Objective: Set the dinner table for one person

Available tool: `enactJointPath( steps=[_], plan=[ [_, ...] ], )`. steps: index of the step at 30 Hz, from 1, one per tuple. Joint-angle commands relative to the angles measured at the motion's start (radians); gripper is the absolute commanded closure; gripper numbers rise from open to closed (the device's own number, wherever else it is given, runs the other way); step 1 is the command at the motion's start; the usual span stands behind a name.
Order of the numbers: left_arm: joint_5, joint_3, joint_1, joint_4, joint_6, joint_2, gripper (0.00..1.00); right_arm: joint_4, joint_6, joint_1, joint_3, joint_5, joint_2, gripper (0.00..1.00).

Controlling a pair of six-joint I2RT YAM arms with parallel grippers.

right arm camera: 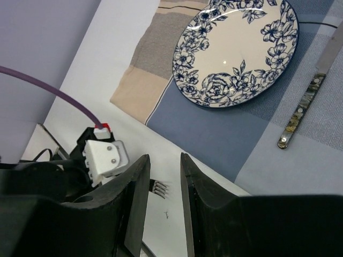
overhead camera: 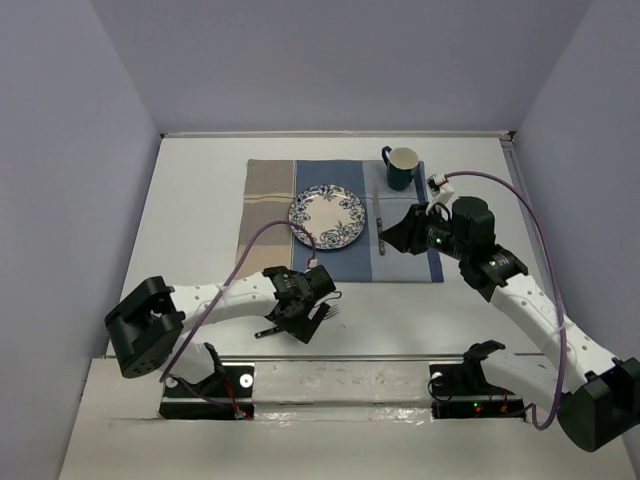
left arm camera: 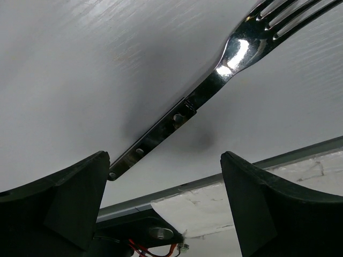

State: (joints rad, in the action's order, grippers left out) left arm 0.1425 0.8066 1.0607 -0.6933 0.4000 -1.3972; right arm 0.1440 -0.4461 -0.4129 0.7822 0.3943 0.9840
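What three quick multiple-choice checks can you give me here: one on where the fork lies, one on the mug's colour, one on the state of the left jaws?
1. Where is the fork?
A. on the bare dinner table, on the near side of the placemat
B. on the placemat
C. in a drawer

2. What colour is the outside of the mug?
A. red
B. dark teal
C. yellow

3. How do the jaws of the left gripper stand?
A. shut on the fork
B. shut and empty
C. open, with the fork handle between them

Answers:
1 A: the top view shows it on white surface, short of the cloth.
2 B: its wall is dark teal and its inside pale.
3 C: the left wrist view shows the jaws wide apart, with the handle lying between them.
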Motion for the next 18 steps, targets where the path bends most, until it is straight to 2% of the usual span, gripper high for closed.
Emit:
enactJointPath(
  steps=[1,6,9,14,18],
  plan=[
    [0.022,0.035,0.007,-0.02,-0.015,-0.039,0.04,-0.06,-0.006,0.003,-0.006,0.046,-0.038,0.65],
    [0.011,0.043,0.005,-0.02,-0.032,-0.117,0.05,-0.069,-0.013,0.003,-0.011,0.063,-0.038,0.65],
    [0.002,0.042,0.007,-0.014,-0.039,-0.138,0.09,-0.069,-0.013,0.003,-0.011,0.066,-0.045,0.65],
    [-0.017,0.037,0.007,-0.005,-0.049,-0.149,0.22,-0.076,-0.017,0.003,-0.011,0.06,-0.051,0.66],
    [-0.044,0.036,0.008,0.003,-0.061,-0.155,0.4,-0.077,-0.017,0.003,-0.017,0.049,-0.048,0.66]
  ],
)
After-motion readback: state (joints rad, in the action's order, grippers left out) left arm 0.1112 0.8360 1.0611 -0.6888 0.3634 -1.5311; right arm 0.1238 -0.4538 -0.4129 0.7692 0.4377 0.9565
